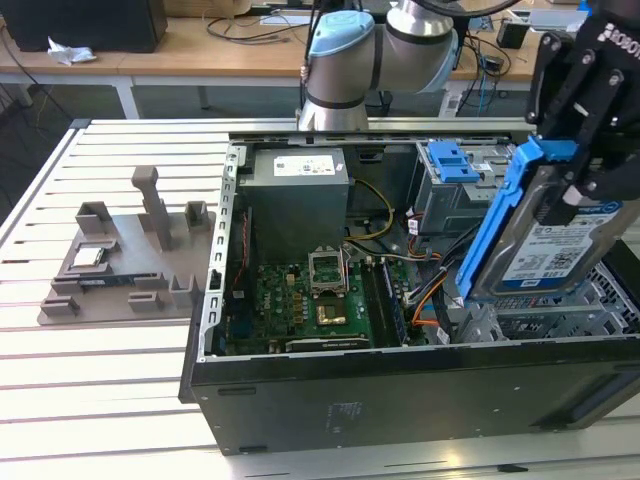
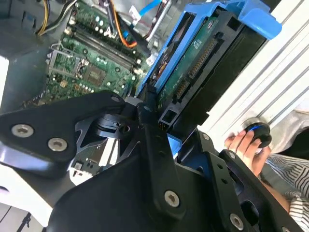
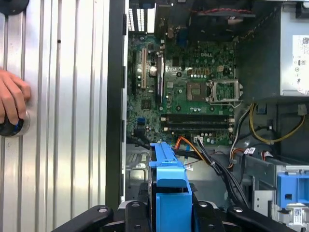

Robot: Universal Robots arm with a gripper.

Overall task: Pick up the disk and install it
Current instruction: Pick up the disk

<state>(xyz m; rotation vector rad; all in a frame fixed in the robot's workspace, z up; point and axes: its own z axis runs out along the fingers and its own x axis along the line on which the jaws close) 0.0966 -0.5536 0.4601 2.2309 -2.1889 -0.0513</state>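
Tool (image 1: 575, 195) clamped on hard drive (image 1: 555, 250) at blue-bracketed upper end; drive hangs tilted above open computer case (image 1: 400, 395), presumably angled for bay insertion.

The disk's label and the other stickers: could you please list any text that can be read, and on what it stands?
None can be quoted reliably.
Label on the disk: print too small.
The white sticker on the grey box: blurred.
Markings on the motherboard: too small.
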